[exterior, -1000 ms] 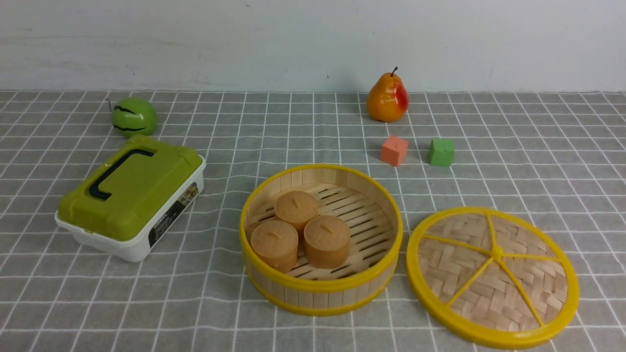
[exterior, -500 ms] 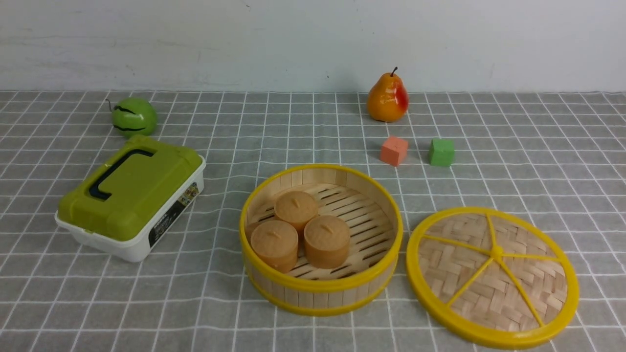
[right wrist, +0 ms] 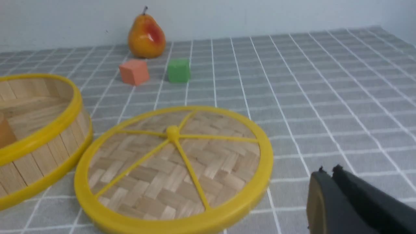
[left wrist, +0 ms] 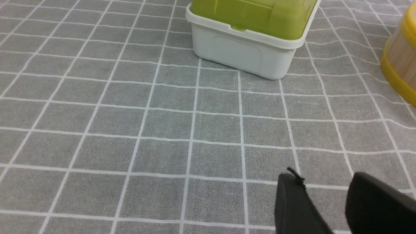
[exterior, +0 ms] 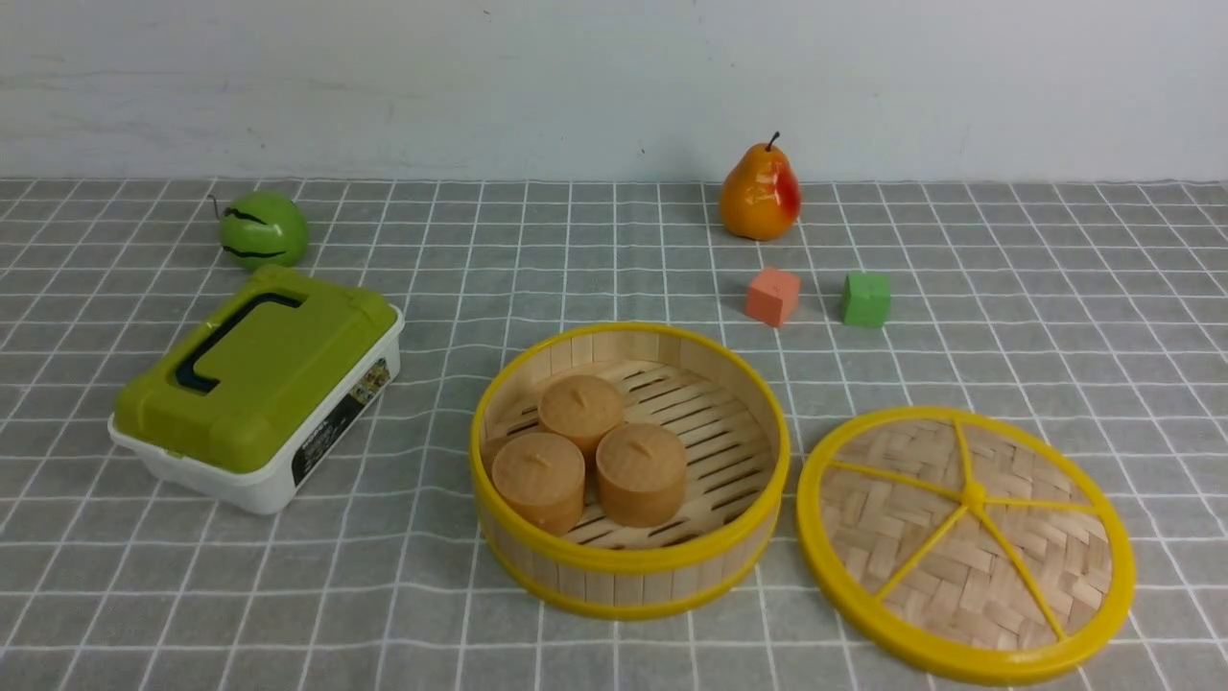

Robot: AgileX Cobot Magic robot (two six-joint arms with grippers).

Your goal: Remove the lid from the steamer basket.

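Note:
The steamer basket (exterior: 628,552) stands uncovered in the middle of the cloth, with three tan buns (exterior: 641,473) inside. The lid (exterior: 966,542), woven bamboo with a yellow rim and spokes, lies flat on the cloth just to the basket's right, close beside it. It also shows in the right wrist view (right wrist: 174,169), beside the basket (right wrist: 39,136). Neither gripper shows in the front view. My right gripper (right wrist: 328,170) is shut and empty, low over the cloth to the right of the lid. My left gripper (left wrist: 325,180) is open and empty over bare cloth, with the basket's edge (left wrist: 401,65) off to one side.
A white box with an olive-green lid (exterior: 254,389) sits at the left, a green ball-like fruit (exterior: 262,228) behind it. A pear (exterior: 760,192), an orange cube (exterior: 772,296) and a green cube (exterior: 866,298) stand at the back right. A wall closes the far edge.

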